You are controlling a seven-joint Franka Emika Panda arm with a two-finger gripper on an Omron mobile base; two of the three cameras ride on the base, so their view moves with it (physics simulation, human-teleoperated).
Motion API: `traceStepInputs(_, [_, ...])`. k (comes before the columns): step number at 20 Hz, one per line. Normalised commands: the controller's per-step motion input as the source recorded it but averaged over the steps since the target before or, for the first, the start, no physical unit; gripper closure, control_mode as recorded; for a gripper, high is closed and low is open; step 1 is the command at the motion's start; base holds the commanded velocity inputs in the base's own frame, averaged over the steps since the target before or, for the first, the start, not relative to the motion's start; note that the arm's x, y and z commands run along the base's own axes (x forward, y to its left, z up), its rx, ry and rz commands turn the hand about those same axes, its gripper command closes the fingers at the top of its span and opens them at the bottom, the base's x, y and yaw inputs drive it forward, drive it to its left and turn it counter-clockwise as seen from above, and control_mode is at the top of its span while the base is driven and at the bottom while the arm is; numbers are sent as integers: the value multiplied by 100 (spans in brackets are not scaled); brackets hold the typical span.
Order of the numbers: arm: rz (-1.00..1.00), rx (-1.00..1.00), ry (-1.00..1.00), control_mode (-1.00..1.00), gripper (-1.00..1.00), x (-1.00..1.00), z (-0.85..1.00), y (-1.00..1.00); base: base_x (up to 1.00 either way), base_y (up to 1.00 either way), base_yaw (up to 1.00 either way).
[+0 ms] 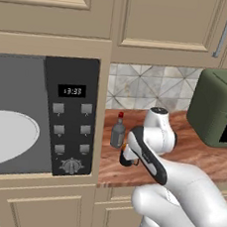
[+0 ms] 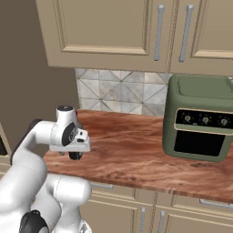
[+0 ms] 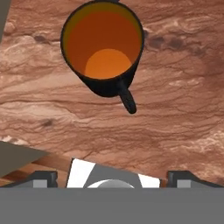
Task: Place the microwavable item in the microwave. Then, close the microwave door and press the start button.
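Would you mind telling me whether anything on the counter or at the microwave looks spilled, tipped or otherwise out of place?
Nothing stands out. The mug stands upright and empty on the wooden counter, with no spill around it. The bottle is upright beside the microwave, whose turntable lies flat. The green appliance sits squarely.

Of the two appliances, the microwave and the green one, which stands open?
The microwave at the left: its white turntable is exposed. The green appliance on the counter has its front shut.

Reddish-brown wood-grain counter (image 2: 136, 154) bearing black mug (image 3: 103, 48), grey bottle (image 1: 118, 131) and green appliance (image 2: 199, 118).
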Motion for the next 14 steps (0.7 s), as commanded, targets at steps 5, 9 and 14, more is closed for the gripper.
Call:
traceStepInputs(5, [3,0,2,-100,-100,27,-8,-6,0,0,0])
traceStepInputs(9, [7,0,2,-100,-100,41,-36,0,0,0,0])
traceStepInputs(14, [7,0,0,-100,-100,23,-21,0,0,0,0])
